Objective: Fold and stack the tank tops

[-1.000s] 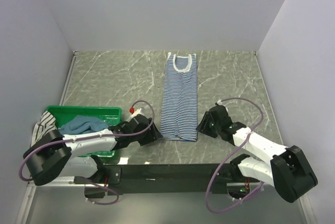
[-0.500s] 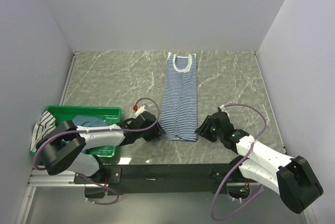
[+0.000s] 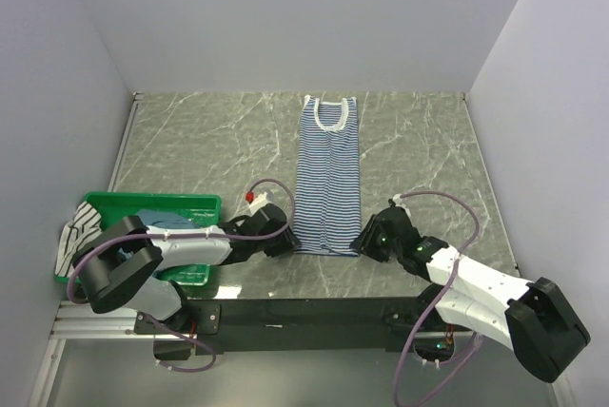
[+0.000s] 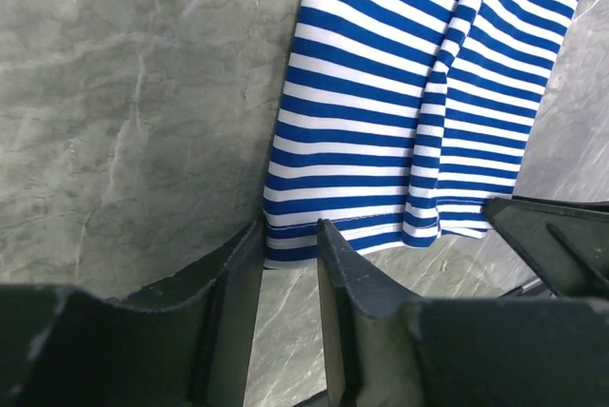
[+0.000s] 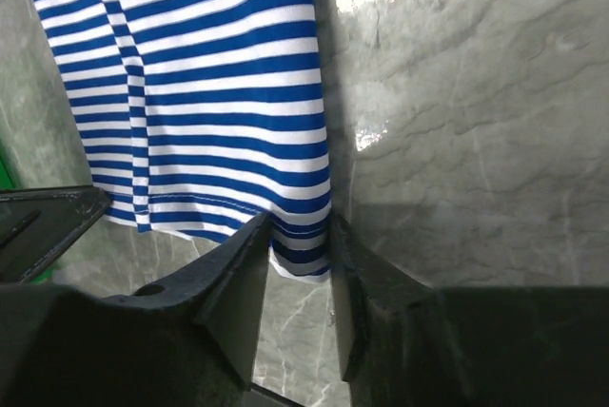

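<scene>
The fine navy-and-white striped tank top (image 3: 326,179) lies flat in a long narrow strip down the middle of the table, white neck trim at the far end. My left gripper (image 3: 285,241) sits low at its near left hem corner. In the left wrist view its jaws (image 4: 288,236) straddle that corner of the shirt (image 4: 381,93), narrowed but with a gap. My right gripper (image 3: 364,241) is at the near right corner. Its jaws (image 5: 298,231) stand on either side of the shirt's hem (image 5: 219,74), not pressed together. The teal tank top (image 3: 155,218) and a broader striped one (image 3: 81,222) are at the basket.
A green plastic basket (image 3: 152,200) stands at the near left, with the broader striped cloth hanging over its left rim. The grey marble table (image 3: 209,131) is walled at the back and both sides. A black rail (image 3: 304,312) carries the arm bases along the near edge.
Both grippers have slid in to the hem's near corners, the left rightward, the right down and leftward. Both pairs of jaws have narrowed. The striped shirt has not moved.
</scene>
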You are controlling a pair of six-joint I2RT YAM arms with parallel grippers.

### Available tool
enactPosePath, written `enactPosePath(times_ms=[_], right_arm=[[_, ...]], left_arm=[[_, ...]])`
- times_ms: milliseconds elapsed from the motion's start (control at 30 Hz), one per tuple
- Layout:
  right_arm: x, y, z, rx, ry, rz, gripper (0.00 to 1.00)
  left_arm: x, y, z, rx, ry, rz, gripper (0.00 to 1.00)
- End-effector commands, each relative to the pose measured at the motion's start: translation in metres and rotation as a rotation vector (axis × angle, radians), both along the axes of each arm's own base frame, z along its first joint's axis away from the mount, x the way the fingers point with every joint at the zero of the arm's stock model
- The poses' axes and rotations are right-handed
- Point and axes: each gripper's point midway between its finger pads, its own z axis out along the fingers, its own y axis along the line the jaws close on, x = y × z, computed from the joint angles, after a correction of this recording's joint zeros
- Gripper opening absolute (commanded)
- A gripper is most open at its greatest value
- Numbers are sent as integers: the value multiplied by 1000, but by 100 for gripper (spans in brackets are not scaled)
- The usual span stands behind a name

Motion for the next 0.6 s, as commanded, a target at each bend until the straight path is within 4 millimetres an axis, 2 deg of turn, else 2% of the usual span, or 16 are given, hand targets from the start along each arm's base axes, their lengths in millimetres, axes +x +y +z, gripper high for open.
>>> enactPosePath(times_ms=[0, 133, 167, 200, 233, 333, 367, 533, 567], right_arm=[[-30, -16, -31, -108, 136, 12, 38], [-33, -17, -34, -124, 149, 18, 25], [-33, -16, -34, -125, 148, 22, 20], [-32, -20, -33, -139, 136, 12, 7], [-31, -20, -32, -142, 130, 13, 3], [-29, -24, -26, -165, 109, 12, 0], [-30, -26, -24, -173, 104, 13, 0], [-41, -29, -7, -174, 63, 29, 0], [-41, -27, 0, -150, 40, 27, 0]], left_arm=[[-21, 27, -36, 172, 75, -18, 35], [-24, 26, -38, 175, 76, -27, 29], [-24, 26, -38, 175, 74, -30, 26], [-26, 24, -38, 177, 70, -45, 24], [-27, 22, -38, 179, 66, -55, 23], [-33, 18, -33, 211, 53, -89, 9], [-35, 17, -32, 222, 50, -94, 0], [-57, 13, -14, 200, 37, -112, 1], [-60, 10, -5, 177, 25, -113, 1]])
